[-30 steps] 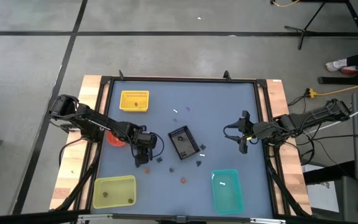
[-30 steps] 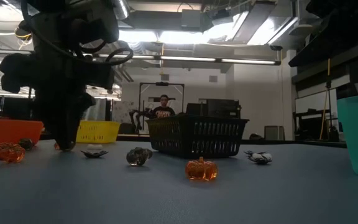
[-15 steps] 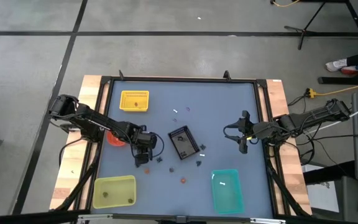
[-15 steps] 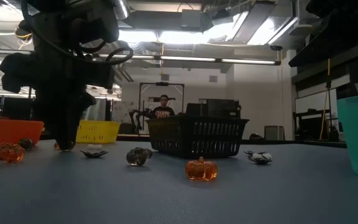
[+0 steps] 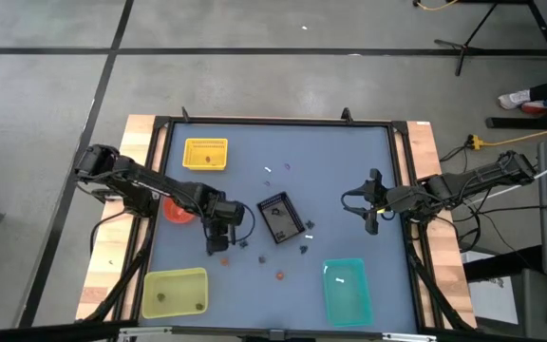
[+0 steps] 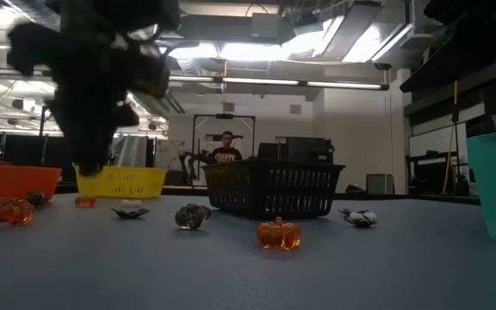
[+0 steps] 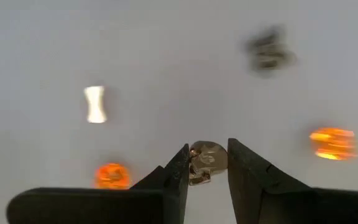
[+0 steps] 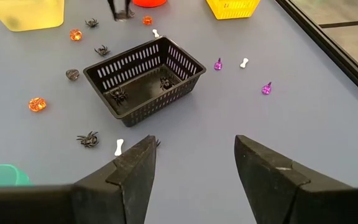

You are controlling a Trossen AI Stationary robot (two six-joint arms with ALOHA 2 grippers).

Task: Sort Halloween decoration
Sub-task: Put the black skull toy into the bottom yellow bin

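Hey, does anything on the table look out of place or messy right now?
Yes: trinkets lie scattered loose around the black basket, including spiders, pumpkins, bones and purple pieces. Only two spiders sit inside it. Nothing looks broken or tipped.

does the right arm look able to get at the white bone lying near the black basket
Probably yes. The right gripper hangs open over bare table, and the white bone lies flat just ahead of it, beside the black basket; only two small black spiders sit nearby, not in the way.
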